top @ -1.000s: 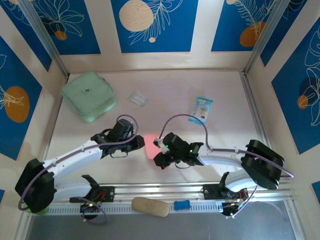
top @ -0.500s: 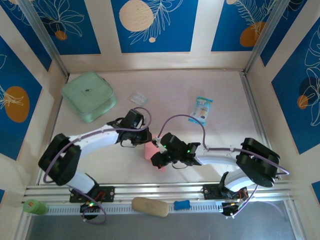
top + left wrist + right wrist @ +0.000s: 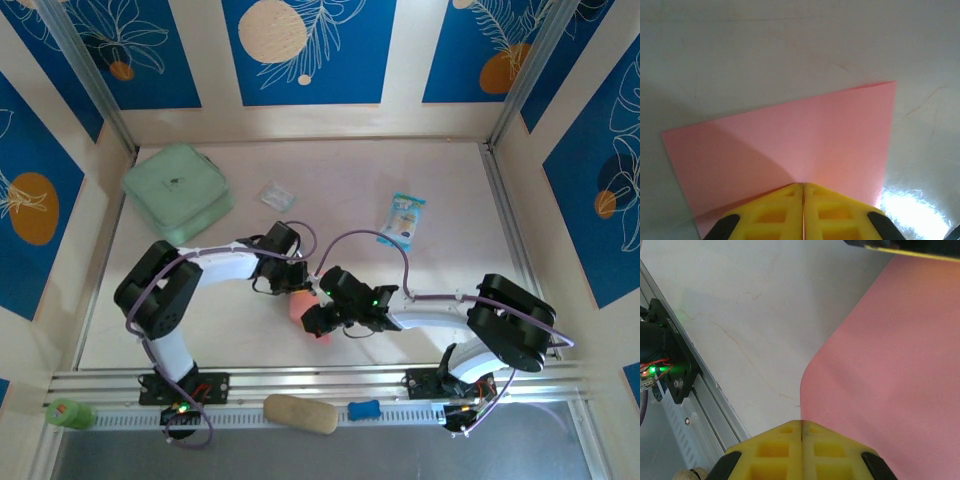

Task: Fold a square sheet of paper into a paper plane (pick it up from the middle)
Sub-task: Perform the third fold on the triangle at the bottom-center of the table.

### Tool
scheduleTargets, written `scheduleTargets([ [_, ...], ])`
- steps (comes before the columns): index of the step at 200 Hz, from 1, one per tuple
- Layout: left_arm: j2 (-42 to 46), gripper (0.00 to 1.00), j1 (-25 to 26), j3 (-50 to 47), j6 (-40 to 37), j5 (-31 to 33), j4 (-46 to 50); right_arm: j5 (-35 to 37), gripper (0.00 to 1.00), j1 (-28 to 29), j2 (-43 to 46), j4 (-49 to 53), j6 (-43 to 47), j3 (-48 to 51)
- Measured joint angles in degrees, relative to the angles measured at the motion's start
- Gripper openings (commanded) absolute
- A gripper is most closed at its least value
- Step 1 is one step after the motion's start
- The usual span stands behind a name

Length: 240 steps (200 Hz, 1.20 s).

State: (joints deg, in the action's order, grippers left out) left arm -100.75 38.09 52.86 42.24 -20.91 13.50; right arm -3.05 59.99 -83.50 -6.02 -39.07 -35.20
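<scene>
The square sheet of paper [image 3: 303, 304] is salmon pink and sits bowed between both grippers near the table's middle front. My left gripper [image 3: 296, 284] is shut on its far edge. In the left wrist view the yellow fingertips [image 3: 790, 192] meet at the gripper [image 3: 803, 184], and the sheet [image 3: 805, 130] spreads out beyond them with one corner pointing up right. My right gripper [image 3: 314, 319] is shut on the near edge. In the right wrist view the sheet [image 3: 890, 365] curves up from the shut gripper [image 3: 801, 421].
A mint-green pouch [image 3: 178, 192] lies at the back left, a small clear wrapper [image 3: 277, 196] beside it, and a blue-and-white snack packet [image 3: 403, 219] at the back right. The metal rail [image 3: 320, 380] runs along the front, with a tan block [image 3: 299, 413] and a blue piece [image 3: 364, 409] below it.
My left arm has swung right to the sheet and its gripper has shut on the far edge. The right gripper has stayed in place, still shut on the paper.
</scene>
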Motion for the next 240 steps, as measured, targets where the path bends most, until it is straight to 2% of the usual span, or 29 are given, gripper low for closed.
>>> scheduleTargets([
  [240,-0.3,0.05,-0.1,-1.1,0.3,-1.6,-3.5,11.7,0.02,-4.4,-1.1,13.4,-1.1,-2.4],
])
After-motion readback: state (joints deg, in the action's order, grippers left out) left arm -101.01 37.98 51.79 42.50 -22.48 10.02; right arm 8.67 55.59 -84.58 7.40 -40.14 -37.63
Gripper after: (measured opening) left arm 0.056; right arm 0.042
